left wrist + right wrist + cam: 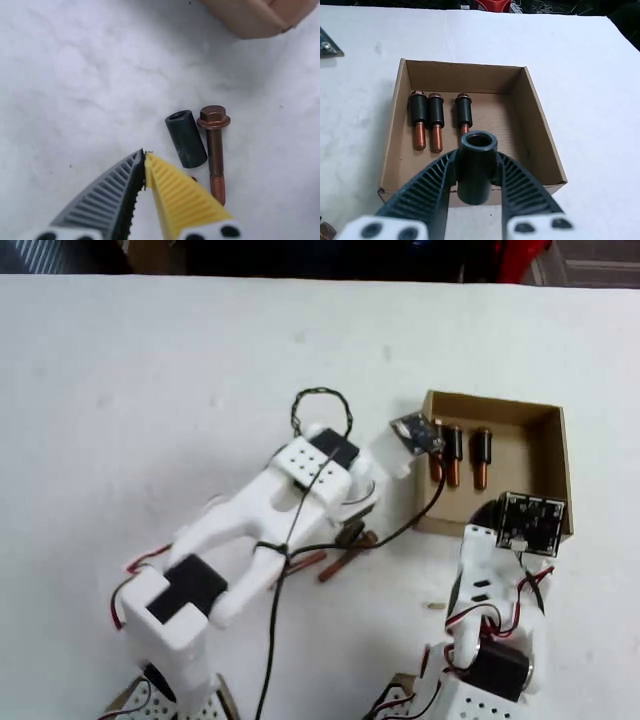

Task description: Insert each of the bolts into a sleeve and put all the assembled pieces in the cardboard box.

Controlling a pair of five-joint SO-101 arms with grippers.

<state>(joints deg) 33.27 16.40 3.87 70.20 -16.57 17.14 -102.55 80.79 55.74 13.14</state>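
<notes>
Right wrist view | sleeve (478,170) is clamped upright between the right gripper (477,159) fingers, at the near wall of the cardboard box (536,117); three assembled pieces (436,120) are laid side by side inside | left wrist view | left gripper (144,153) fingers are pressed together, nothing held; loose sleeve (186,138) and bolt (215,150) are laid just beside each other on the table (75,75)

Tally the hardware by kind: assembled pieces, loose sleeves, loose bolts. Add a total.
Assembled pieces in the cardboard box: 3
Loose sleeves: 2, one in the right gripper, one on the table
Loose bolts on the table: 2
Total: 7
</notes>
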